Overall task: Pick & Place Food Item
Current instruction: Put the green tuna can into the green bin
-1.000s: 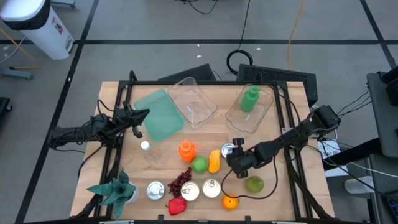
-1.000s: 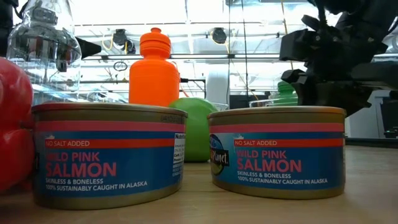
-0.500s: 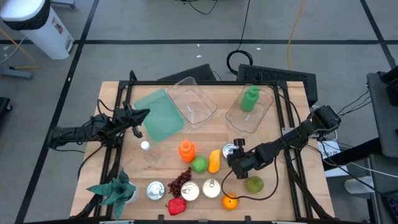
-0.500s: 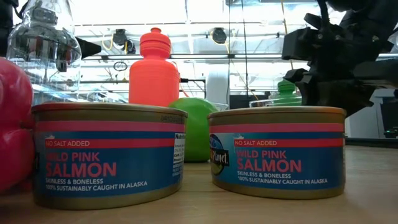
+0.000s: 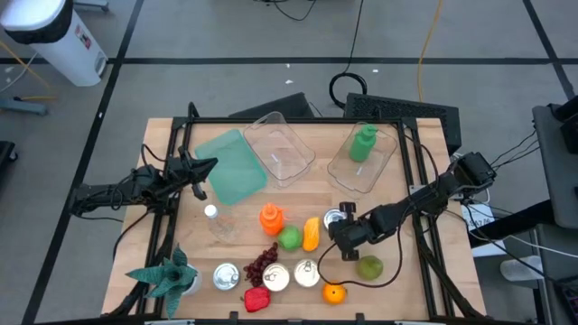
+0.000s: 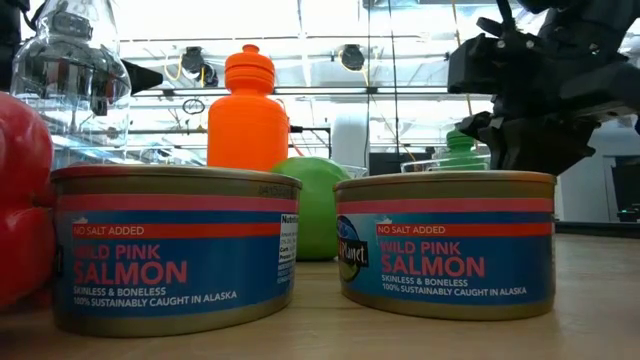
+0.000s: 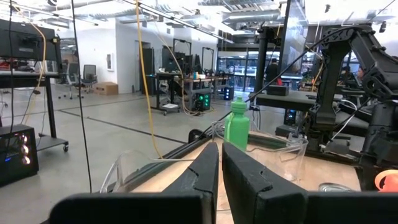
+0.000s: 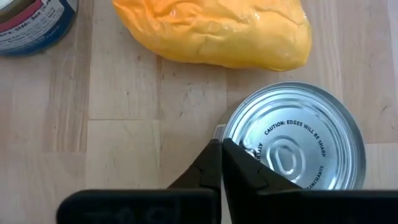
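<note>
Desk (image 5: 298, 181) stock: two clear bins, one green lid, three bottles, four cans, seven food pieces. Right tool (image 8: 221, 149) hovers pinched shut and empty over the rim of a silver can (image 8: 297, 137), yellow food item (image 8: 214, 31) just beyond; left tool (image 7: 220, 163) idles shut, well apart. Step judged: approach, so reopening and straddling the target comes next.

Both arms are dark, nearly black, built of slim jointed links with chunkier housings at the joints. The left arm (image 5: 126, 188) ends in a pointed left gripper (image 5: 206, 166), its two fingers (image 7: 249, 174) long, matte black wedges. The right arm (image 5: 424, 200) carries a boxy block at its base end (thin black cables trail off it), and the right gripper (image 5: 338, 236) has the same tapered black fingers (image 8: 239, 169).
</note>
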Robot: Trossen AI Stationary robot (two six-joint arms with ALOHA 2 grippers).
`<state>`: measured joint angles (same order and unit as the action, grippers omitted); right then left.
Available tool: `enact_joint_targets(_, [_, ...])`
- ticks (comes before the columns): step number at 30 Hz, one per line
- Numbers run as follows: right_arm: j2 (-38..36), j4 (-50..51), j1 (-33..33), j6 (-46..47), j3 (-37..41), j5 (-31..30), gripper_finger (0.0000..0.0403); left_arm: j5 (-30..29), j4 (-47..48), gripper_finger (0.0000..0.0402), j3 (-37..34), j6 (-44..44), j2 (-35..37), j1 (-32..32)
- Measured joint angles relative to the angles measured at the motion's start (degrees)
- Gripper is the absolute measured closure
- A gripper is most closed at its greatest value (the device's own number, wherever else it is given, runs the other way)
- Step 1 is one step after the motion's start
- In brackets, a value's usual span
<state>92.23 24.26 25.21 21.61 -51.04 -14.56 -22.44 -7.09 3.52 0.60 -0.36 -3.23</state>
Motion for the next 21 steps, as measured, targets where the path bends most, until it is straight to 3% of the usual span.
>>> enact_joint_targets(8, [-0.5,2.46,0.0,-4.54,-3.28,-2.3,0.0402,0.0,0.0,0.0371,0.01,0.0,0.0,0.01])
enact_joint_targets(21, [-0.68,2.5,-0.11,-4.38,-3.83,-3.2,0.0402,0.06,0.0,0.0371,0.01,-2.32,0.0,0.01])
